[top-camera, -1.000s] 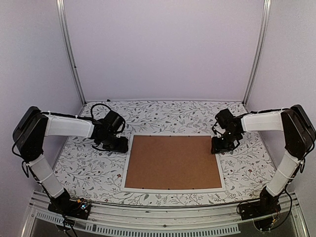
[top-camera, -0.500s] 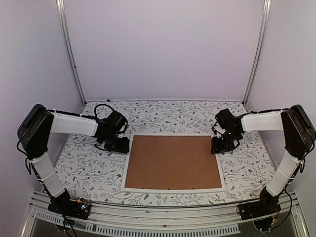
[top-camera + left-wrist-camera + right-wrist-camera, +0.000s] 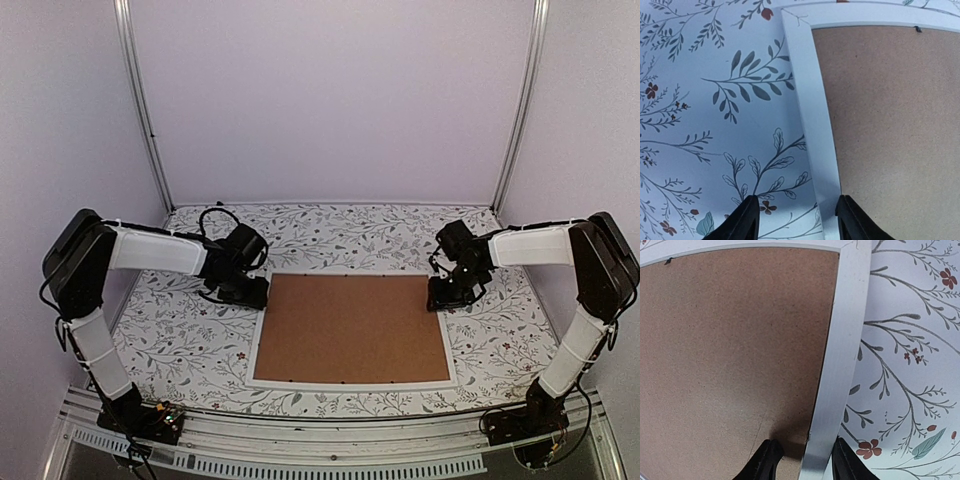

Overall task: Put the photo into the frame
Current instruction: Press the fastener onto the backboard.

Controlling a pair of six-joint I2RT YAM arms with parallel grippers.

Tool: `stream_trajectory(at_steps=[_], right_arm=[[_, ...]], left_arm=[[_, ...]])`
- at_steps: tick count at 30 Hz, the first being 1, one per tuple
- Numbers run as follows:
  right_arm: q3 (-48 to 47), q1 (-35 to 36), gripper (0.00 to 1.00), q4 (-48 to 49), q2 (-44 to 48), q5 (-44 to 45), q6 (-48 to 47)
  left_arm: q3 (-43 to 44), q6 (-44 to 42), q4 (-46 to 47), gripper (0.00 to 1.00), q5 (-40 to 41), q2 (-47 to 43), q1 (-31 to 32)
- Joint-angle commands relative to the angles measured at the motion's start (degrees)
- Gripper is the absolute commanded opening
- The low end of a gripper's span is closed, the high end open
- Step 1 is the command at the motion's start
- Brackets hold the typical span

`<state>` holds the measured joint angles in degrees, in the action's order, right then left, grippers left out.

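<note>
Frame [image 3: 807,100]: thin flat white rails, mitred corners.
Backing panel [image 3: 348,325]: brown speckled hardboard.
Tablecloth [image 3: 180,335]: leaf print.
Left gripper [image 3: 797,220]: half-spread, astride frame rail.
Right gripper [image 3: 807,460]: likewise.

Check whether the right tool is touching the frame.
Cannot tell. In the right wrist view the right tool straddles the white rail of the frame, yet contact between fingertips and rail is not plainly shown.
</note>
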<state>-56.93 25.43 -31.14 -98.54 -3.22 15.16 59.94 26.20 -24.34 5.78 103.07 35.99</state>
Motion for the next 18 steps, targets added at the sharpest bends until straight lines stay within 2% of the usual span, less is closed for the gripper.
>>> stream_trajectory(at_steps=[1, 11, 18], right_arm=[[0.9, 0.3, 0.40, 1.7, 1.1, -1.5, 0.5], [1.4, 0.3, 0.39, 2.4, 0.7, -2.8, 0.9], [1.6, 0.2, 0.39, 2.5, 0.7, -2.7, 1.1]], left_arm=[[0.2, 1.3, -0.9, 0.56, -0.5, 4.1, 4.4], [0.8, 5.0, -1.8, 0.56, 2.4, 8.4, 9.9], [0.4, 5.4, -3.4, 0.58, 7.5, -0.5, 10.1]])
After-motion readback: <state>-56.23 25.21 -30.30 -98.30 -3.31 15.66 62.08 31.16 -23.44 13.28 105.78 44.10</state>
